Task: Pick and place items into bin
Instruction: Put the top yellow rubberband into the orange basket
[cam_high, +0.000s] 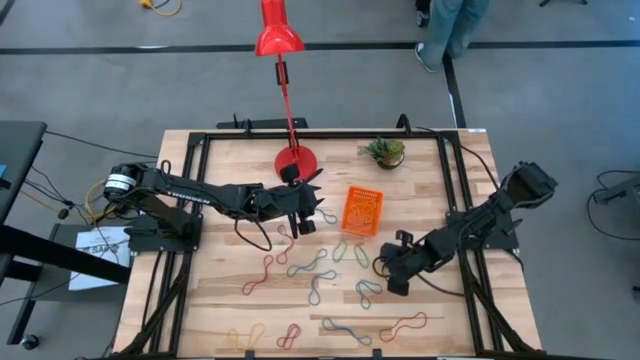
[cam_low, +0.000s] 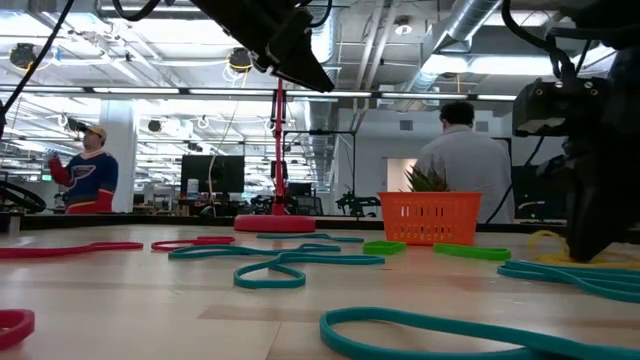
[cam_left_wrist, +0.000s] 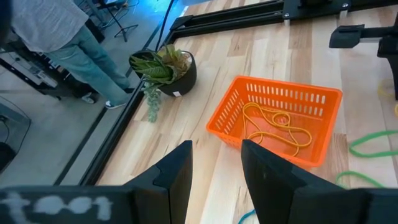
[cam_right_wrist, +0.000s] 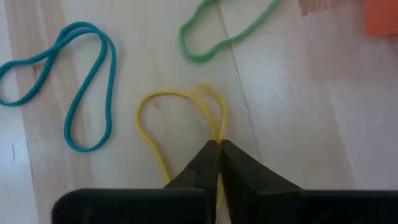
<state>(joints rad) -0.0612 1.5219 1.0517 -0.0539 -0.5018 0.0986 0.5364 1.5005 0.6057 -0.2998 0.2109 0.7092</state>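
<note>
R tool pinches yellow band on bench, lower right. L tool spread near orange bin, centre. Printed text on L tool.

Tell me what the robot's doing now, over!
Right gripper pinched shut on thin yellow rubber band on table. Left gripper open, hanging near small orange plastic bin. Nothing in the way.

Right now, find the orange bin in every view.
High view: orange bin mid-table, right of the red lamp base.
Low view: right of centre, far back.
Left wrist view: centre-right, yellow band inside.
Right wrist view: only an orange corner.
Shared landmark: potted plant.
</note>
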